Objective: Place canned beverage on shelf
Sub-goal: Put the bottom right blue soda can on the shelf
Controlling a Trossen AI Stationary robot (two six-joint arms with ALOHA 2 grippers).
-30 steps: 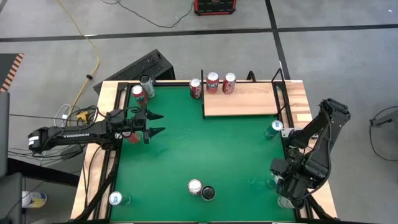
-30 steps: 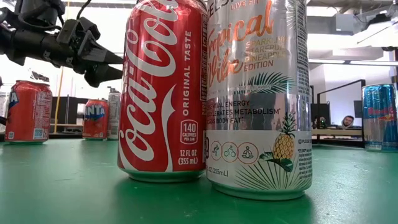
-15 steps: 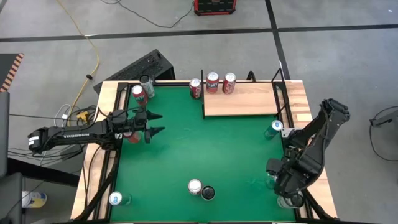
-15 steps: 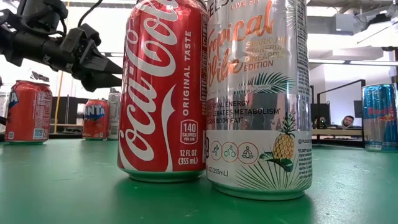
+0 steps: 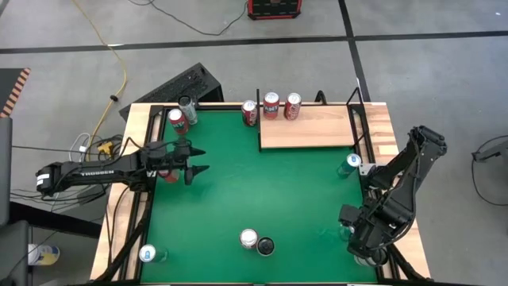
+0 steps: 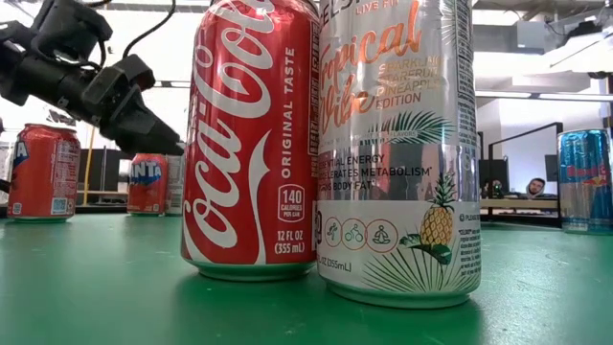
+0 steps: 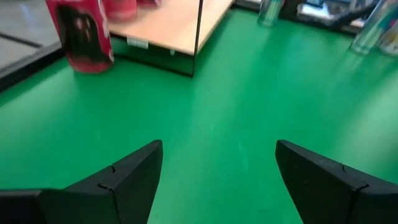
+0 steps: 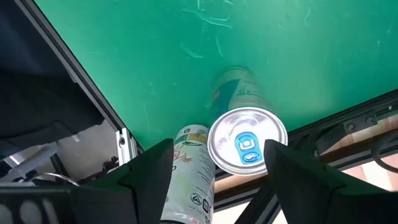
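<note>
Left pincer [image 5: 198,160] gaped empty over green felt counter [image 5: 262,191], right pincer [image 8: 214,165] open above blue-tabbed can [image 8: 247,142], pale wood shelf [image 5: 305,125] at twelve o'clock

— Open green table [image 5: 262,191] across the middle, between the two arms?
— Wide open. Only two cans [image 5: 255,241] standing together near the front edge.
— Onto the shelf [image 5: 305,127]?
— Black posts [image 5: 258,119] at its edges; two red cans [image 5: 282,105] along its back.

Left gripper [image 5: 199,160] at frame's left-centre, arm outstretched, fingers apart, empty. Right gripper [image 8: 216,163] at lower right, folded, fingers apart.
</note>
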